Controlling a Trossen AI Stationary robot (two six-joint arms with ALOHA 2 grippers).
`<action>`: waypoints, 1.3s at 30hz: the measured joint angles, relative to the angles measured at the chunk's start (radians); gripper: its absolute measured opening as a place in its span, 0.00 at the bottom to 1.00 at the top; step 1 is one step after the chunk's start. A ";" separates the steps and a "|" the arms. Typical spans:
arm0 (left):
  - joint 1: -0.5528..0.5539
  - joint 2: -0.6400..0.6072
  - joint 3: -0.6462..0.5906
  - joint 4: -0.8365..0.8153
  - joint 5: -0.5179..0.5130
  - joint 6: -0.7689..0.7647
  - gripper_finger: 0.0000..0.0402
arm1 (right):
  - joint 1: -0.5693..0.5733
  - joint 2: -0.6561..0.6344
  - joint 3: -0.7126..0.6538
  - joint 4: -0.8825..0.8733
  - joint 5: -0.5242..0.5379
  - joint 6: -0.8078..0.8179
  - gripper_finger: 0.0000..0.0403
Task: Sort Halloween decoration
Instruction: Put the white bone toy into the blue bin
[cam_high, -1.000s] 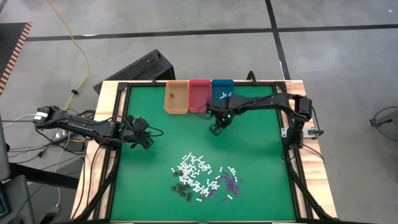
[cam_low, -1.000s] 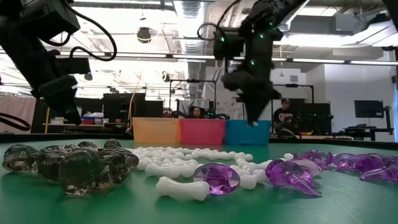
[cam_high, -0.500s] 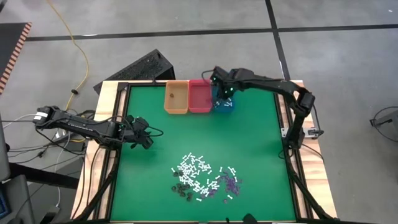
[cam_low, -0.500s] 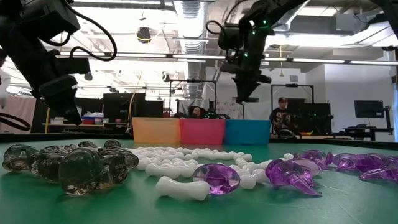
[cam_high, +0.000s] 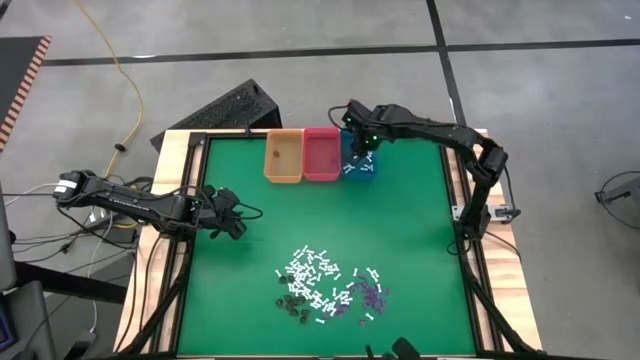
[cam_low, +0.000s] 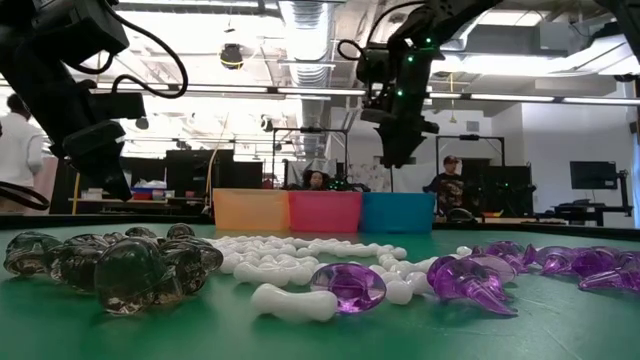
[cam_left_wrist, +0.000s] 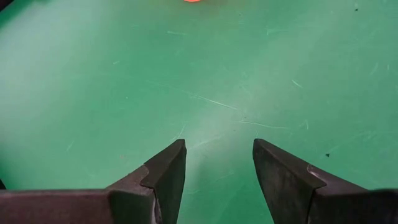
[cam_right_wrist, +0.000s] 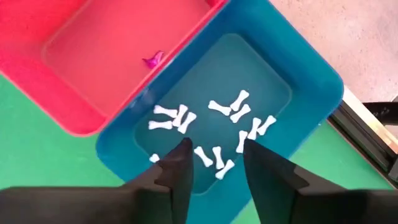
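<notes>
The Halloween decoration lies in a loose pile (cam_high: 325, 285) near the table's front. In the low view it shows as dark pieces (cam_low: 120, 265), white bones (cam_low: 290, 262) and purple pieces (cam_low: 470, 275). My right gripper (cam_right_wrist: 214, 149) hangs open above the teal bin (cam_right_wrist: 292, 93), pointing down, with nothing between its fingers. Several white bones (cam_right_wrist: 233, 109) lie on that bin's floor. One purple piece (cam_right_wrist: 152, 60) lies in the pink bin (cam_right_wrist: 93, 43). My left gripper (cam_left_wrist: 217, 149) waits open just above the bare mat at the table's left (cam_high: 228, 222).
The orange bin (cam_high: 283, 155), pink bin (cam_high: 322, 153) and teal bin (cam_high: 358, 165) stand side by side at the far edge. A dark bit (cam_high: 275, 155) lies in the orange one. Bare green mat (cam_high: 400, 220) lies between the bins and the pile. People show in the room beyond.
My right gripper has gone from above the middle of the mat toward the far edge and up, stopping over the teal bin, and has opened there. The white bit that showed at its fingertips a second ago is gone from them.
</notes>
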 joint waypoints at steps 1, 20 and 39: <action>0.000 0.000 0.000 0.000 0.000 -0.002 0.45 | 0.003 0.000 0.000 -0.005 -0.001 -0.001 0.44; 0.000 0.000 0.000 -0.001 0.039 -0.006 0.45 | 0.634 -0.003 -0.146 -0.300 -0.207 0.350 0.41; 0.000 0.000 0.000 0.033 0.046 0.029 0.45 | 0.927 0.024 -0.265 -0.029 -0.129 0.768 0.41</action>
